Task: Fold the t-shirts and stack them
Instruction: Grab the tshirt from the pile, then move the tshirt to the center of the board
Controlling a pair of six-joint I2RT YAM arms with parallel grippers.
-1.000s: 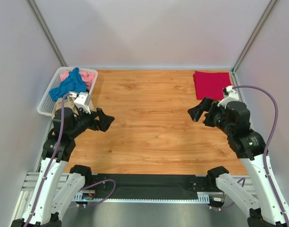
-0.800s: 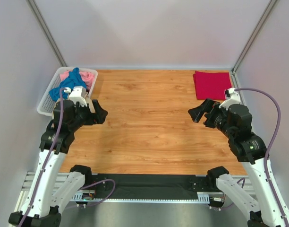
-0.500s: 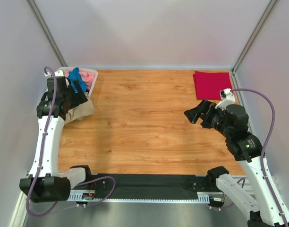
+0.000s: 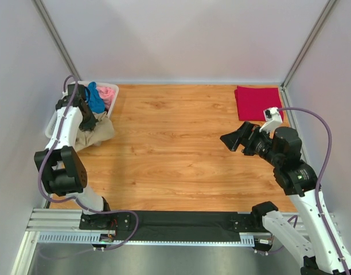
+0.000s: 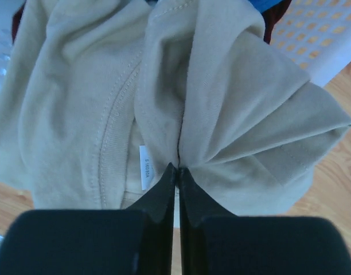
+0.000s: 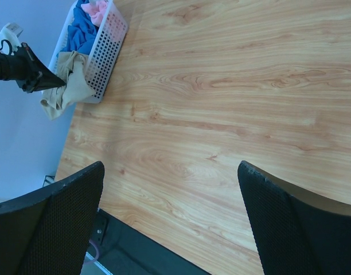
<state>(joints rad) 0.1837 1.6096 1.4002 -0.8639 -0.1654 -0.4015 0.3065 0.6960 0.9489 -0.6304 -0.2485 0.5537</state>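
Along the left edge of the tabletop [image 4: 181,154], the left arm [image 4: 59,130] is now reaching over the near end of the basket [image 4: 51,127]. A second ago it was hovering further in over bare wood, so it has swung out toward the far-left corner. In the wrist view its jaws are clenching on a fold of the tan t-shirt [image 5: 233,114], tips pressed together with cloth between them. Judgement: the pick of the next shirt is starting, and dragging it onto open wood comes next.

The right arm [image 4: 279,152] is waiting near the right edge, having crept slightly inward, with its jaws standing wide apart and gripping nothing.

The basket is sitting in the far-left corner, with the tan t-shirt draping over its near end onto the tabletop. The red t-shirt [image 4: 256,102] is lying folded in the far-right corner, probably seeding the stack. The blue t-shirt [image 4: 94,98] and pink t-shirt [image 4: 108,93] are lying in the basket just beyond the tan one.

Risk: the basket wall may be snagging the cloth, and the blue t-shirt may come along with it. The size label [image 5: 145,166] is showing beside the pinch.
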